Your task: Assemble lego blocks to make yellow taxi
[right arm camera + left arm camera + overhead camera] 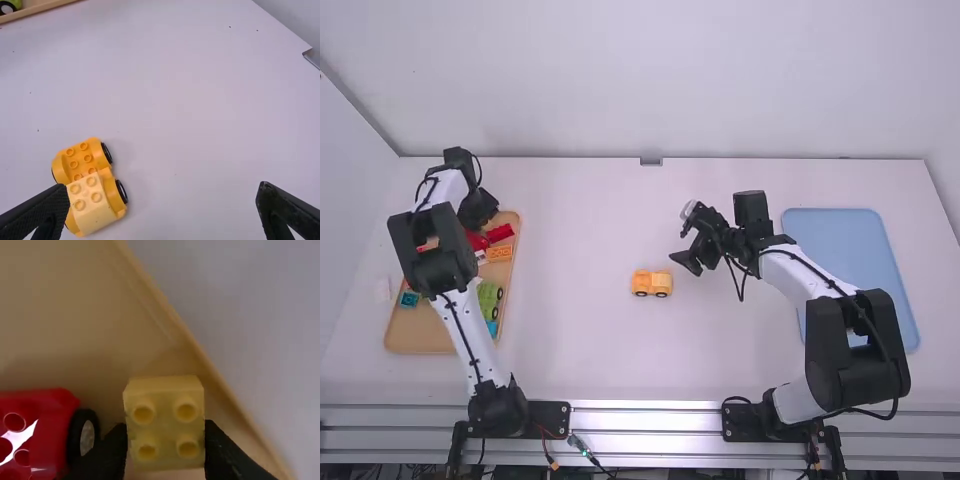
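Left arm (pixel 500 405): base at the table's near edge; it reaches to the tray's far right corner, where a careless swing could catch the rim.
Tray (pixel 425 340): by the table's left edge, holding loose parts; a red car (pixel 47 440) sits beside the left gripper and could be nudged.
Left gripper (pixel 165 427): jaws closed on a yellow block; whether the block is clear of the tray floor, one cannot tell.
Block (pixel 165 422): between the fingers, studs showing, near the rim; a knock there could twist it and spoil its fit later.
Taxi (pixel 652 284): about midway between the table's left and right edges, one end topped by a pale block (pixel 90 202), the other with bare studs; on wheels, it could roll if pressed unbraced, leaving the new block crooked.
Right gripper (pixel 163 190): jaws wide open and empty, just right of the taxi; closing off-centre could shove it.
Blue tray (pixel 840 225): by the table's right edge, partly behind the right arm (pixel 805 275).
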